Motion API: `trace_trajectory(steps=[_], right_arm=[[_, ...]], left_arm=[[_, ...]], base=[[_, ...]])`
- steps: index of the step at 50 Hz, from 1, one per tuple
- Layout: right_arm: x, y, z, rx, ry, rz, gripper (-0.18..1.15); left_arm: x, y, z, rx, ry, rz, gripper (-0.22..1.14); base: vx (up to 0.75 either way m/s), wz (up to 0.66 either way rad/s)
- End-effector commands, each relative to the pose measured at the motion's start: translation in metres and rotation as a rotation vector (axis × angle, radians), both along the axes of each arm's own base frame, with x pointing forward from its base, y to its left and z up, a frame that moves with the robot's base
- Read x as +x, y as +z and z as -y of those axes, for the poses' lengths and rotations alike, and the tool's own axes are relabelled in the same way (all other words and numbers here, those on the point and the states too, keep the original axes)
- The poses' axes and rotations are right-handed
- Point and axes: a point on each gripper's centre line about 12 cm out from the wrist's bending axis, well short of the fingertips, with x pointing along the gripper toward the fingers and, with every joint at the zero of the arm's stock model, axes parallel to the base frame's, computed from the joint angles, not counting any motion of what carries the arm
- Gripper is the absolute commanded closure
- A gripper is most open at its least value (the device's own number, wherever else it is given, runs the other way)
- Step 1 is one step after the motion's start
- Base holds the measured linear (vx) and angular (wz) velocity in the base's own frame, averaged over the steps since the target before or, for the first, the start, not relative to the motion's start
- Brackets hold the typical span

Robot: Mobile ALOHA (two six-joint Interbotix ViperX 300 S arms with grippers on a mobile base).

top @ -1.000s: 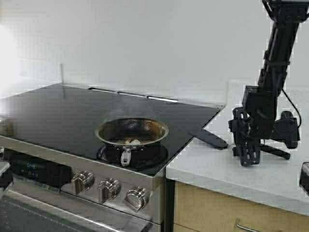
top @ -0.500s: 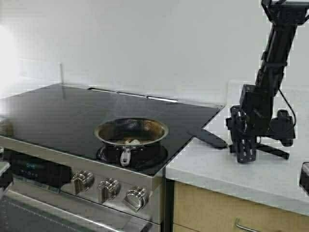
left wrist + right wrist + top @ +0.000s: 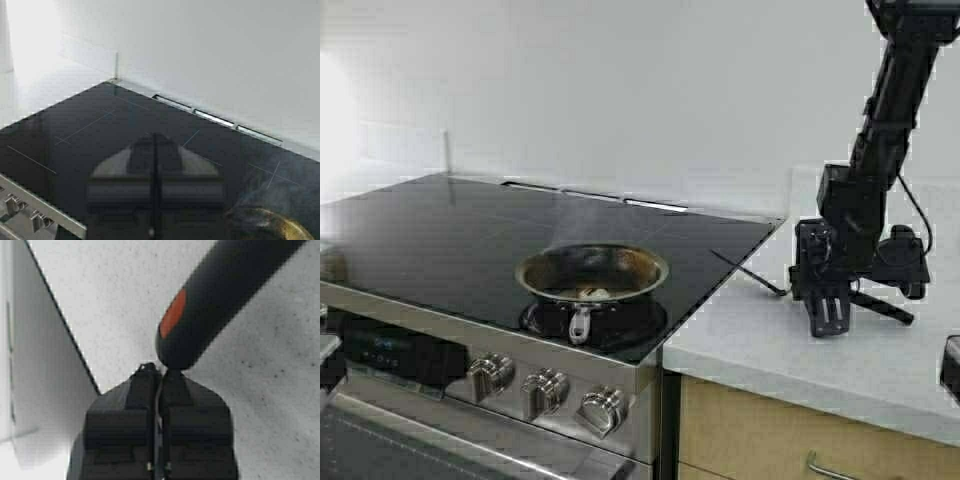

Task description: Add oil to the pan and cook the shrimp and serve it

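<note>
The pan [image 3: 592,270], steel with a brown-stained inside, sits on the front burner of the black cooktop [image 3: 440,235] and gives off thin smoke. The pale shrimp [image 3: 595,293] lies in it near the handle side. My right gripper [image 3: 825,325] points down at the white counter [image 3: 760,345], shut on a black spatula [image 3: 750,272] at the neck. Its blade stands edge-on, raised over the cooktop's corner. In the right wrist view the thick handle [image 3: 225,300] with an orange mark starts at the gripper [image 3: 159,369] tips. My left gripper [image 3: 154,136] is held level, shut, in front of the stove; the pan's rim [image 3: 270,225] shows beside it. The oil is out of view.
Three steel knobs [image 3: 545,390] line the stove's front below the pan. A wooden drawer [image 3: 800,440] sits under the counter. The white wall [image 3: 620,90] stands close behind the stove. A dark object [image 3: 950,365] shows at the right edge.
The right gripper has closed on the spatula: its blade, flat on the counter edge before, now stands edge-on and lifted. Pan and shrimp have not moved.
</note>
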Motion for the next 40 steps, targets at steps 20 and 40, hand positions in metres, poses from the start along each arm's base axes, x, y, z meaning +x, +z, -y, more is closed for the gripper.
trace_trajectory(steps=[20,40], right_arm=[[0.008,0.084,-0.015,-0.103,0.122,0.102,0.89],[-0.035,0.201,-0.055,-0.316,0.359,0.298,0.89]], left_arm=[[0.002,0.010,0.000,-0.001,0.001,0.023,0.89],[0.002,0.005,-0.001,-0.023,0.003,-0.024,0.89]], base=[[0.00,0.00],[0.00,0.00]])
